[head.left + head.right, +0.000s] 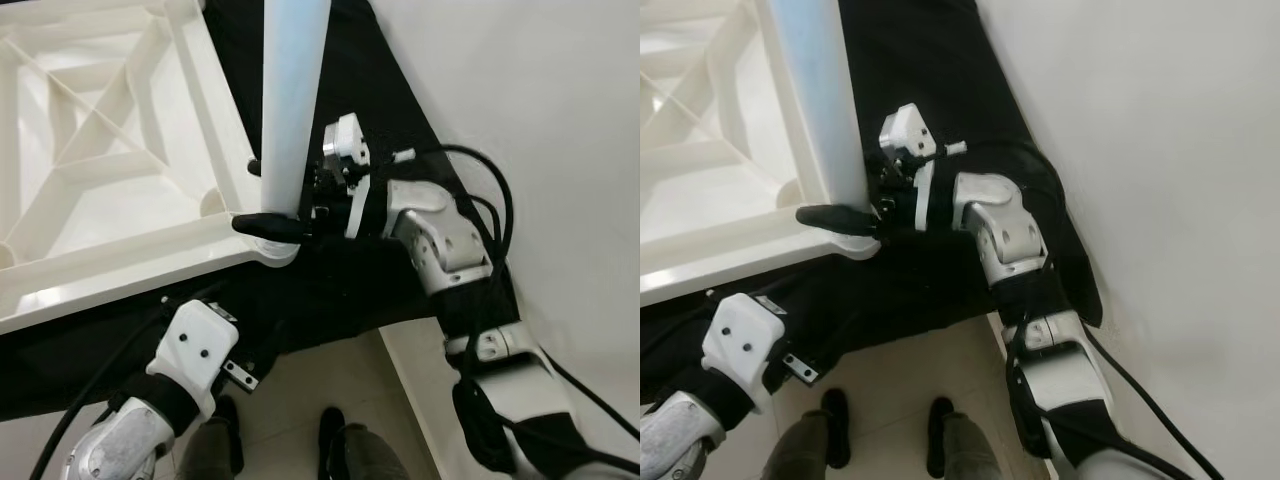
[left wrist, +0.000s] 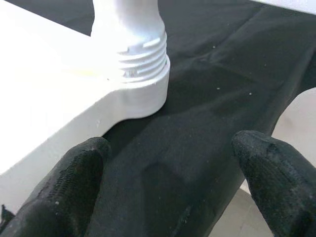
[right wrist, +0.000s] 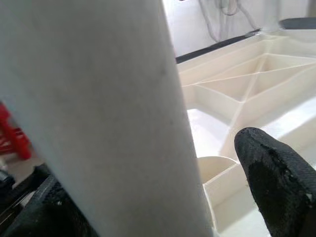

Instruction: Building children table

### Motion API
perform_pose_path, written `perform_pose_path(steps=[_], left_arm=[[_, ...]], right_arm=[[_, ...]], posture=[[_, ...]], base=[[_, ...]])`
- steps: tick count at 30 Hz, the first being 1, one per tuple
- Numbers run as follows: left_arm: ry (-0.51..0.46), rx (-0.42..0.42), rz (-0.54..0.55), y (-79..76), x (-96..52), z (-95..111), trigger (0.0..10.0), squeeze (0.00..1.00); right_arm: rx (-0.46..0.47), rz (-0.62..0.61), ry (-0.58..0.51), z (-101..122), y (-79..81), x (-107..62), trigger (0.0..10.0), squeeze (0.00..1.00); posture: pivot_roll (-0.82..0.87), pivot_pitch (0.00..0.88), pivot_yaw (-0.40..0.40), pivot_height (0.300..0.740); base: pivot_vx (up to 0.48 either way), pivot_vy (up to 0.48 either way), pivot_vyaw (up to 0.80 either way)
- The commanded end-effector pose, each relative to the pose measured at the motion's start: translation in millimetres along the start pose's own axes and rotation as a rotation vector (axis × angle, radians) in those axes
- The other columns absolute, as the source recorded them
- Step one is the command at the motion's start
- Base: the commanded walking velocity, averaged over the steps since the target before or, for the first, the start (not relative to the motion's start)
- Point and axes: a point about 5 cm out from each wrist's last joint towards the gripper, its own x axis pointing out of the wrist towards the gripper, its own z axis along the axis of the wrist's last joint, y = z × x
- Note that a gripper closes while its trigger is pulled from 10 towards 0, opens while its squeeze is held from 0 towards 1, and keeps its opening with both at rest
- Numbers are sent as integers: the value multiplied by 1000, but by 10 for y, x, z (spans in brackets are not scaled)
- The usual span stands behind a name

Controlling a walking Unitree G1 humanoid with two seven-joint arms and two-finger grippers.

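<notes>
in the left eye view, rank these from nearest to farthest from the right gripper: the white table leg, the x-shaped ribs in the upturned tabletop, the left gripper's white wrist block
1. White table leg: between the fingers of the right gripper, at the tabletop's near corner.
2. Left gripper's white wrist block: below the tabletop edge, over the black cloth.
3. X-shaped ribs: far to the robot's left, inside the upturned tabletop.

White plastic tabletop (image 1: 120,250) upside down, one leg (image 1: 292,90) standing in its corner socket.

The tabletop lies flat on a black cloth, its ribbed underside facing up with diagonal braces between the rim walls. The pale, round leg stands upright at the near right corner, its threaded end (image 2: 140,57) seated in the round socket (image 2: 143,96), some threads still showing.
</notes>
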Motion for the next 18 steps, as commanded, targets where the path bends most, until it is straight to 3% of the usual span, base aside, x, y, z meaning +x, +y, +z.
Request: perform_pose_path(steps=[1, 2, 3, 14, 16, 17, 18], left_arm=[[25, 4, -18, -11, -48, -16, 10000, 0], [21, 12, -6, 28, -67, 6, 10000, 0], [20, 16, -1, 40, -73, 12, 10000, 0], [14, 28, 15, 112, -55, 26, 10000, 0], [15, 31, 14, 145, -34, 7, 10000, 0], [16, 30, 15, 159, -24, -9, 10000, 0], [16, 30, 15, 159, -24, -9, 10000, 0]], right_arm=[[8, 39, -12, -19, 6, 0, 8118, 0], [9, 79, -17, 5, -49, -14, 1333, 0], [15, 90, -21, 7, -68, -22, 0, 0], [11, 94, -33, -16, -119, -80, 0, 0], [8, 6, -29, -86, -119, -136, 0, 0], [23, -103, 5, -193, -97, -169, 0, 0], [23, -103, 5, -193, -97, -169, 0, 0]], posture=[[232, 368, -171, 740], [234, 369, -176, 740], [232, 368, -180, 740], [211, 360, -169, 740], [190, 351, -175, 740], [178, 345, -177, 740], [178, 345, -177, 740]], base=[[0, 0, 0], [0, 0, 0], [0, 0, 0], [0, 0, 0], [0, 0, 0], [0, 0, 0], [0, 0, 0]])
